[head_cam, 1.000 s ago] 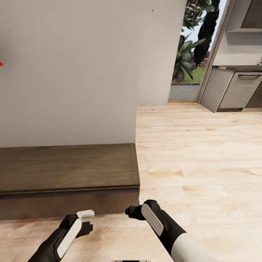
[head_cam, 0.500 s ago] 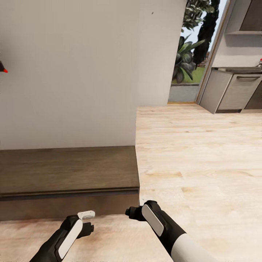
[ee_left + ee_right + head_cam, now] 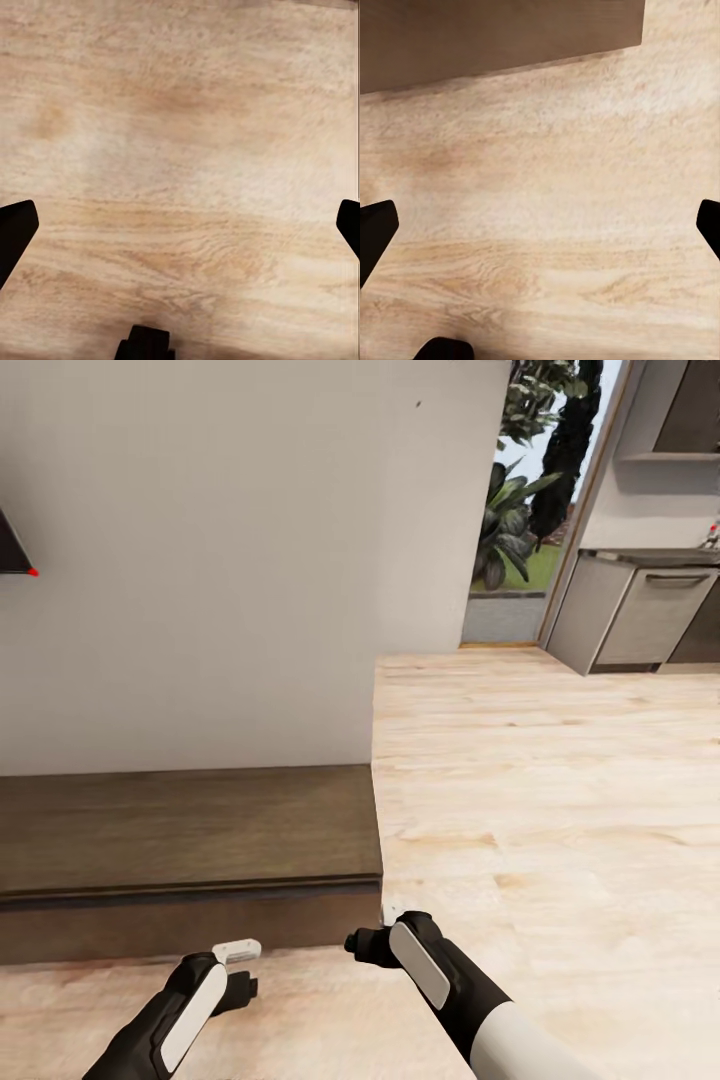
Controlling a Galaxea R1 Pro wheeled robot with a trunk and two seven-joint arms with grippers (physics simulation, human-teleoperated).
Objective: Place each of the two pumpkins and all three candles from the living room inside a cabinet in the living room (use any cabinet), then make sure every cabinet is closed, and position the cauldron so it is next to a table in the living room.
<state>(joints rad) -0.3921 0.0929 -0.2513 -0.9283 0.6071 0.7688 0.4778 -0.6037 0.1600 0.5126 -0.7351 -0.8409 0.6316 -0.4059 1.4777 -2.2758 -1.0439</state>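
Note:
The cabinet (image 3: 190, 830), a long low dark-brown unit, stands against the white wall at the lower left of the head view, and its visible front is flush. Its right end sits just beyond my two arms. My left gripper (image 3: 243, 970) hangs open over bare wooden floor, its dark fingertips (image 3: 15, 232) spread far apart in the left wrist view. My right gripper (image 3: 372, 930) is open too, close to the cabinet's right corner (image 3: 495, 34), with nothing between its fingertips (image 3: 375, 229). Pumpkins, candles, cauldron and table are out of view.
Pale wooden floor (image 3: 550, 810) stretches to the right and back. A doorway with green plants (image 3: 515, 510) opens at the back. Grey kitchen cabinets (image 3: 650, 615) stand at the far right. A dark object with a red dot (image 3: 15, 550) hangs on the wall at the left edge.
The head view has shifted a little, bringing the dark wall object further in at the left edge. Both arms keep their pose and both grippers stay open.

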